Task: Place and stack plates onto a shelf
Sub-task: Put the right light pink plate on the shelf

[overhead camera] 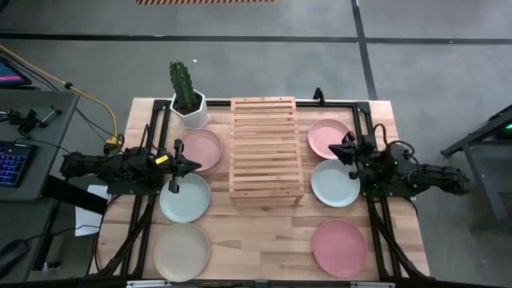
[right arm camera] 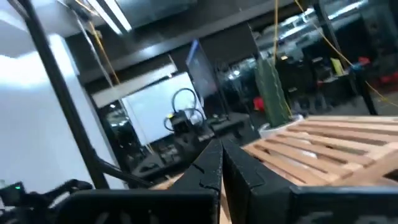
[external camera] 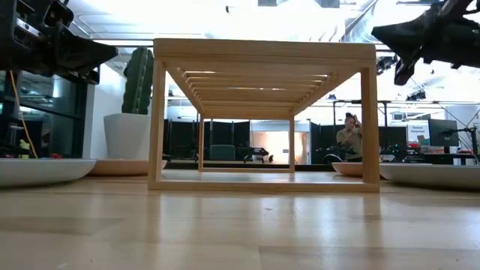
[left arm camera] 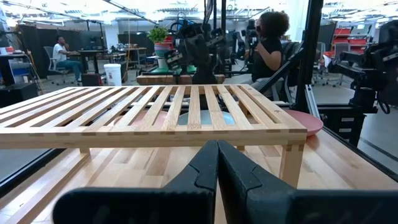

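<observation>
L tool (overhead camera: 193,166) shut, empty, R tool (overhead camera: 336,149) same

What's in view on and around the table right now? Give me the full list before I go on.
pink plates: 3; left of the shelf at the back, right of it at the back, right front
mint green plates: 2; left of the shelf, middle; right of it, middle
beige plate: 1, left front
shelf: 1, light-wood slats, table centre, nothing on it
cactus in white pot: 1, green, back left beside the shelf
keyboard: 1, lit keys, desk left of the table
people: 3 seated, room beyond the table, one dark-topped, one in white, one in tan
left pincer: shut, above the left plates
right pincer: shut, above the right plates
</observation>
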Motion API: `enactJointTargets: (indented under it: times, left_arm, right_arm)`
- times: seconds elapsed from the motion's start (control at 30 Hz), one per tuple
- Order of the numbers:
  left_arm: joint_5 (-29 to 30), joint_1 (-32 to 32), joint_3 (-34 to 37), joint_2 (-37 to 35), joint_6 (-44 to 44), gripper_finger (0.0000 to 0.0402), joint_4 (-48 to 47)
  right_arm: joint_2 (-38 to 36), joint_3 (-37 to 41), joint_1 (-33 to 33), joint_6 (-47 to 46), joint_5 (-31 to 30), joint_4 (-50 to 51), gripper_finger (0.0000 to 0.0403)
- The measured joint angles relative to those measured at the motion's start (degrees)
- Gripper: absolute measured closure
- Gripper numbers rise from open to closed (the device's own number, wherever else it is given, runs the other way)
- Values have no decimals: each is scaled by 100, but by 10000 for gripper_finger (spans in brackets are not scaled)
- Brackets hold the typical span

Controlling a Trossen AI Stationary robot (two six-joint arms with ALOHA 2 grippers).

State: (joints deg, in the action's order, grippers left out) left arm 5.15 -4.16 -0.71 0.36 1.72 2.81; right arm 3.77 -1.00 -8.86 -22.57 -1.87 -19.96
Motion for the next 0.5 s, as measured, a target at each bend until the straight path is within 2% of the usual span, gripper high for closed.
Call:
enactJointTargets:
  times: [0.13,0.27,0.4,0.5]
  left_arm:
    - [0,0,1,1,-2,402,0]
    - [0,0,2,2,-2,401,0]
    - [0,1,2,0,-2,402,0]
    - [0,0,0,0,-2,401,0]
  right_arm:
    - [723,-307,1,6,-782,266,397]
    - [1764,-802,-68,-20,-1605,1134,365]
    - [2781,-1529,-330,-428,-2368,2693,312]
    - [3421,-2072,-616,-1192,-2718,4049,274]
